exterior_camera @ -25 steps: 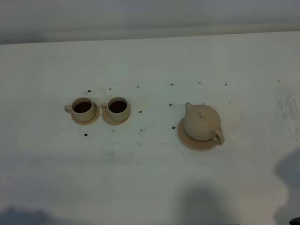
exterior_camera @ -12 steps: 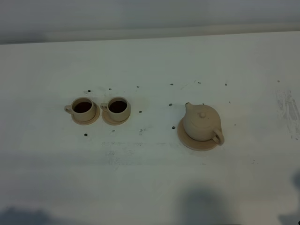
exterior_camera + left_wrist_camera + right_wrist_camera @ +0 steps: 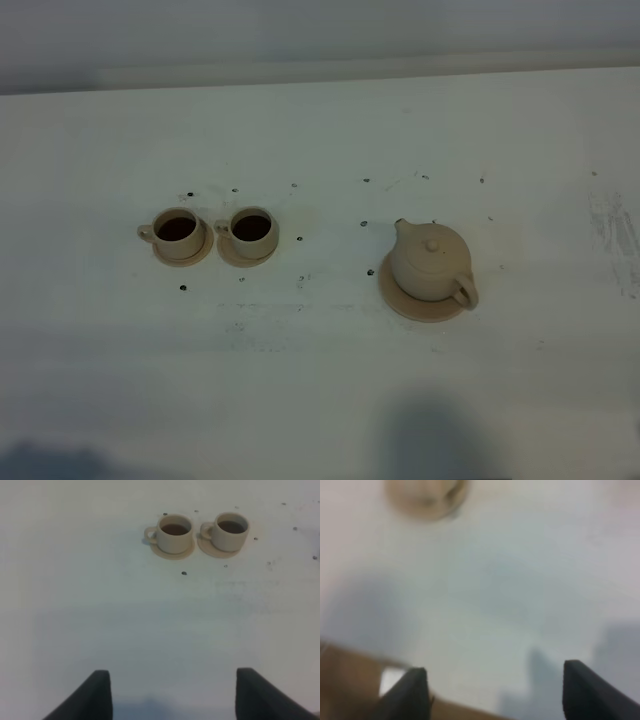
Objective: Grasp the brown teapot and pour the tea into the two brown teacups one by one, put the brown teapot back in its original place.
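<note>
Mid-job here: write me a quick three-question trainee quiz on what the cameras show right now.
1. True or false: both teacups, the left one and the right one, hold dark tea.
2. Where does the brown teapot stand? A) on its wide saucer B) on the bare table C) in a gripper
3. Fill in: the left gripper and the right gripper are both ____ and hold nothing.

Key: 1 true; 2 A; 3 open
</note>
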`<state>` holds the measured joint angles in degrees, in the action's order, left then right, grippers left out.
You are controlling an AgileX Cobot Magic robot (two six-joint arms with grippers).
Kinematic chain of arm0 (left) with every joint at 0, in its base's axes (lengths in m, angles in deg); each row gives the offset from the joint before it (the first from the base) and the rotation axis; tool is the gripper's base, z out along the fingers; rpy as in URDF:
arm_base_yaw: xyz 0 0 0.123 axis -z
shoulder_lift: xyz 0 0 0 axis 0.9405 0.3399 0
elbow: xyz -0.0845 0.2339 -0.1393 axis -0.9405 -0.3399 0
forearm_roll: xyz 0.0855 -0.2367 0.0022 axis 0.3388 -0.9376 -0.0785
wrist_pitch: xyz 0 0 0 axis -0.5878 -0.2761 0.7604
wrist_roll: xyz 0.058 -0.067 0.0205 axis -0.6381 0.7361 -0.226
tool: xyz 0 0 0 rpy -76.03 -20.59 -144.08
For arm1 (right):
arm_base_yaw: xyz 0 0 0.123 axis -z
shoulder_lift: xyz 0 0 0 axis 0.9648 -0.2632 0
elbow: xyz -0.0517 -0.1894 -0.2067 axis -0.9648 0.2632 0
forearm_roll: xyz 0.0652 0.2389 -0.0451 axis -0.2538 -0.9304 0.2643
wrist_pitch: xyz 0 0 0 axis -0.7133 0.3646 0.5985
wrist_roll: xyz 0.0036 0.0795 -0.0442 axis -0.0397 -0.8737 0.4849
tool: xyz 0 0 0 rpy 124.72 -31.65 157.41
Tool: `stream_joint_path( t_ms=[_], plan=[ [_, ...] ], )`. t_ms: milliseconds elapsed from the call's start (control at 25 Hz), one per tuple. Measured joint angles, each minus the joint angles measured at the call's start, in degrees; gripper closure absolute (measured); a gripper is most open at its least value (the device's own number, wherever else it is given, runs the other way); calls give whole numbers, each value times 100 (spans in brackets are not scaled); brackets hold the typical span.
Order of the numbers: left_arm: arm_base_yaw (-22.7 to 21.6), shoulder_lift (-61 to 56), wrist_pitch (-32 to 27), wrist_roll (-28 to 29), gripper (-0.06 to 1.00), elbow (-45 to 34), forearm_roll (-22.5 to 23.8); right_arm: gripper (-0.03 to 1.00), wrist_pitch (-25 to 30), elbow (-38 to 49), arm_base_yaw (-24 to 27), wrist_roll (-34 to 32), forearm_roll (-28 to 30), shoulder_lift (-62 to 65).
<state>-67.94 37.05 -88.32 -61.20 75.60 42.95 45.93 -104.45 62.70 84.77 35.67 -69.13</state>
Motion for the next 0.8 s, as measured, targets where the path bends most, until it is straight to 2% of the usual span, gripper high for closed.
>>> stream_joint_path(
  t_ms=[80, 280, 520, 800],
  plan=[
    [0, 0, 0, 0, 43, 0, 0, 42, 0, 0, 434, 0, 0, 282],
    [0, 0, 0, 0, 43, 0, 0, 42, 0, 2, 1015, 0, 0, 894],
    [0, 0, 0, 0, 43, 0, 0, 42, 6, 7, 1129, -5, -2, 1499],
    [0, 0, 0, 0, 43, 0, 0, 42, 6, 9, 1129, -5, -7, 1531]
  ],
)
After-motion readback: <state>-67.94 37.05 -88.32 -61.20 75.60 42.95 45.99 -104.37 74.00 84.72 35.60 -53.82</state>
